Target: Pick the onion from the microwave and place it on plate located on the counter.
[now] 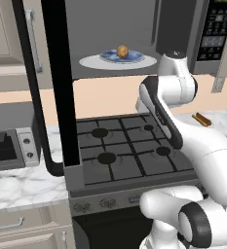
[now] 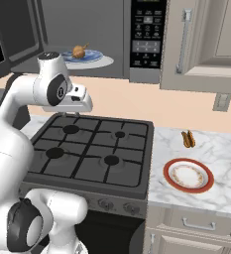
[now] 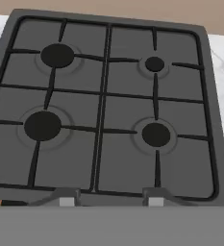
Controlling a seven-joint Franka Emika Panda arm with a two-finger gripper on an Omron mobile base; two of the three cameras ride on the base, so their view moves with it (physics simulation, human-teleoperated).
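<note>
Onion (image 1: pixel 122 51) sits on a small blue patterned plate (image 1: pixel 122 57), which rests on the white turntable disc (image 1: pixel 117 62) inside the open microwave (image 1: pixel 210 29), upper centre of the left base view. Microwave door (image 1: pixel 59 82) hangs open as a tall black slab at left centre of that frame. In the right base view the onion (image 2: pixel 78 51) shows at upper left, stem tip pointing up and right.

Claw (image 3: pixel 107 197) is over the gas stove (image 3: pixel 104 105), looking down on the four burners; its two finger tips (image 3: pixel 67 197) show at the bottom of the hand view, standing well apart with nothing between them. In the right base view the hand (image 2: pixel 76 99) juts right from the wrist, at left centre of frame, below the microwave opening.

Key relation: the onion lies above and beyond the claw, inside the cavity, while the claw faces down at the stove. Judgement: the hand must rise and turn toward the opening before any reach. The bulb is round, so no long axis dictates the grip.

Target plate (image 2: pixel 188 175), white with a red ring, lies on the marble bench (image 2: pixel 221 149) at lower right of the right base view, near an elongated orange-brown item (image 2: pixel 188 139) just behind it. Nothing on the plate yet.
</note>
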